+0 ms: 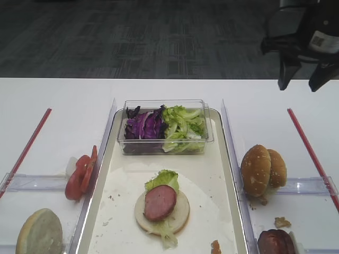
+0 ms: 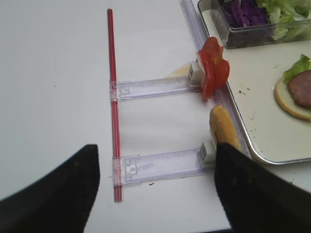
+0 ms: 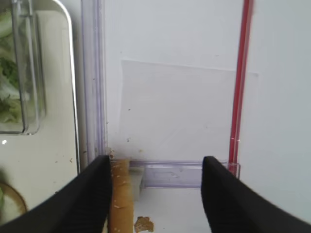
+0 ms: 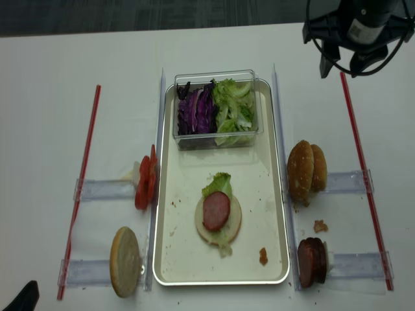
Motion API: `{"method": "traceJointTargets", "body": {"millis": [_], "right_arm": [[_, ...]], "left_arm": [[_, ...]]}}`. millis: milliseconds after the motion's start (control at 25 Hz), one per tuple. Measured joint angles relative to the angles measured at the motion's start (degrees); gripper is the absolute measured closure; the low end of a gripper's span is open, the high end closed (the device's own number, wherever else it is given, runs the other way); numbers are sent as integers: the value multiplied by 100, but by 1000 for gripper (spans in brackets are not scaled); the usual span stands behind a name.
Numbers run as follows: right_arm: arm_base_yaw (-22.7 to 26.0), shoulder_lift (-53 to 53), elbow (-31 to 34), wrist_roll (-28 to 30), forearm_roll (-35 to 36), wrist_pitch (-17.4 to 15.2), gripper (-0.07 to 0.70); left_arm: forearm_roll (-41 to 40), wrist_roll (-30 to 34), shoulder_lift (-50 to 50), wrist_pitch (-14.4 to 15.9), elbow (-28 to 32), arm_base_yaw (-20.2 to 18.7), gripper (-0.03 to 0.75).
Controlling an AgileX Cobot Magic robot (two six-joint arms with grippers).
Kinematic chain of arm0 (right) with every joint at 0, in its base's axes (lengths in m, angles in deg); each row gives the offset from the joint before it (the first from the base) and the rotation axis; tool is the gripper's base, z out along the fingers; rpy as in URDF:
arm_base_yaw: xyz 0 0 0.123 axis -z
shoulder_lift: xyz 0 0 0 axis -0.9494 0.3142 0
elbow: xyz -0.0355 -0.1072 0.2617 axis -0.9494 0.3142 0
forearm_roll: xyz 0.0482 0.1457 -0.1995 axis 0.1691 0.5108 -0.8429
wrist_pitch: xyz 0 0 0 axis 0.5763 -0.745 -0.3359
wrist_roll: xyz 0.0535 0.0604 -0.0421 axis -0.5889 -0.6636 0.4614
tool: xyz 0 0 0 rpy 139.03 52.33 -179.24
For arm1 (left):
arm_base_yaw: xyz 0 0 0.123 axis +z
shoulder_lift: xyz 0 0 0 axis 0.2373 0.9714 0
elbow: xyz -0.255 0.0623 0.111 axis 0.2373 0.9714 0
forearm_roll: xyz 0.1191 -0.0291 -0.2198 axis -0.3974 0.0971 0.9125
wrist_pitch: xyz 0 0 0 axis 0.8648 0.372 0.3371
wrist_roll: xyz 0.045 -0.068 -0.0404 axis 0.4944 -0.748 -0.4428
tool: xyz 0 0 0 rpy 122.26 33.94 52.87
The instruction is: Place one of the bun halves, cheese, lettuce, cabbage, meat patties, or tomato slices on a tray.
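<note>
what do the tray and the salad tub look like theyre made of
Tray: probably metal, going by its raised silvery rim that catches the light; the cream floor is bare, slightly shiny and speckled with crumbs.
Salad tub: clear hard plastic by the look, since the cabbage and lettuce show through its glossy walls.

Purple cabbage (image 1: 143, 126), green lettuce (image 1: 183, 127), red tomato slices (image 1: 80, 173), cream tray (image 1: 225, 201).

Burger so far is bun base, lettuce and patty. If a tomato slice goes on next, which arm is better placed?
Left, probably. The tomato slices stand just outside the tray rim on its left, directly ahead of the open left gripper. The right gripper hangs open over the far right of the table, across the tray.
</note>
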Motion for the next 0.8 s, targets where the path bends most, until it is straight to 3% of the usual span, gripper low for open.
{"method": "traceJointTargets", "body": {"millis": [200, 640, 800], "right_arm": [[321, -41, 0, 24, 0, 0, 198], [367, -149, 11, 177, 19, 0, 198], [367, -558, 330, 241, 2, 0, 198]], "left_arm": [[0, 0, 0, 0, 0, 0, 242], [0, 0, 0, 0, 0, 0, 242], [0, 0, 0, 0, 0, 0, 242]]}}
